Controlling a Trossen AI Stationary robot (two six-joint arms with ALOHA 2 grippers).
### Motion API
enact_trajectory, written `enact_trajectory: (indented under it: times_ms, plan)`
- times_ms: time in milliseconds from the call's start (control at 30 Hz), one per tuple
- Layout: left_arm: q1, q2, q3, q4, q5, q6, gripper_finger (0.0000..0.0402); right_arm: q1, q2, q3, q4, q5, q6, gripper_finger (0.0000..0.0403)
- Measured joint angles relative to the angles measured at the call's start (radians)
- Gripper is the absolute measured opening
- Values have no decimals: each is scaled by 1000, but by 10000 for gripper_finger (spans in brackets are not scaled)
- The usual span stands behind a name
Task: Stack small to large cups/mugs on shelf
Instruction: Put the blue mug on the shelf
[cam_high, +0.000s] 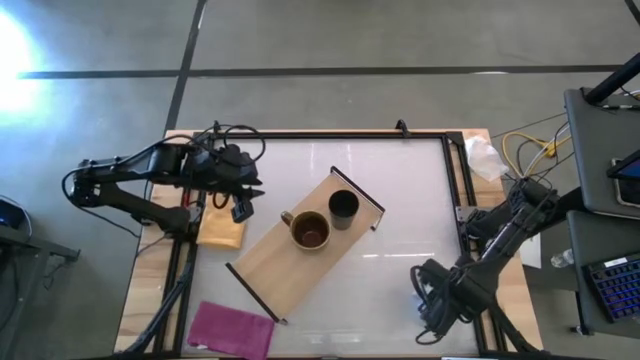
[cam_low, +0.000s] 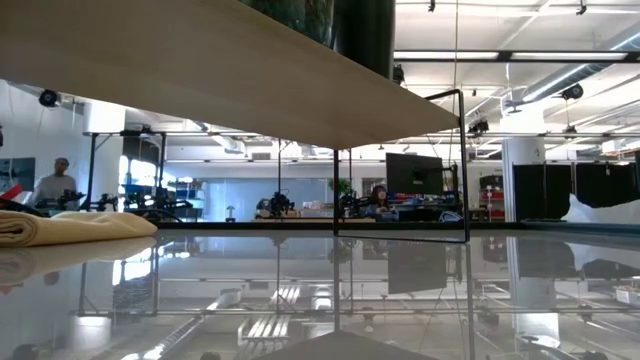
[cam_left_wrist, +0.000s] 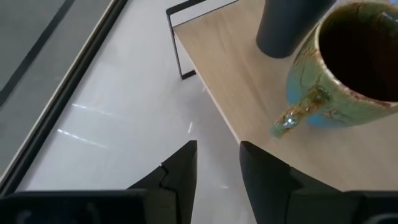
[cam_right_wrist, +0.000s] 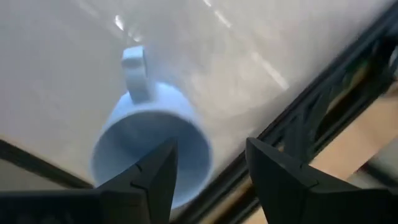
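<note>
The right gripper (cam_right_wrist: 208, 180) hangs at the near right corner of the table, its fingers apart, just above the light blue-grey mug (cam_right_wrist: 152, 149), which stands on the white table (cam_high: 400, 200) with its handle pointing away. In the middle lies the shelf (cam_high: 265, 260), set diagonally; the mustard-brown mug (cam_high: 310, 232) and the black cup (cam_high: 343, 207) stand on it, close together. Farther off at the left, the left gripper (cam_left_wrist: 217, 168) hovers near the shelf edge, fingers slightly apart and holding nothing, beside a tan cloth (cam_high: 220, 228).

Light blue-grey mug (cam_right_wrist: 152, 140) sits left of centre (handle pointing up), right gripper (cam_right_wrist: 208, 180) fingers spread at bottom.
</note>
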Motion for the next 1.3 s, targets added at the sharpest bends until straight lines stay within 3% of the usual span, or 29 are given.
enact_trajectory:
  times_ms: [233, 400, 533, 1033, 1300]
  plan:
    - [0, -3, -1, -24, -13, 27, 107, 109, -7, 0, 195, -2, 390, 182]
    - [0, -3, -2, -23, -13, 51, 107, 154, 36, 2, 335, -1, 547, 182]
    - [0, -3, -2, -23, -14, 75, 107, 156, 80, 3, 416, 25, 560, 182]
    - [0, -3, -2, -27, -14, 78, 107, 156, 112, 66, 401, 55, 560, 171]
    - [0, -3, -2, -28, -14, 79, 107, 121, 108, 199, 146, 88, 549, 171]
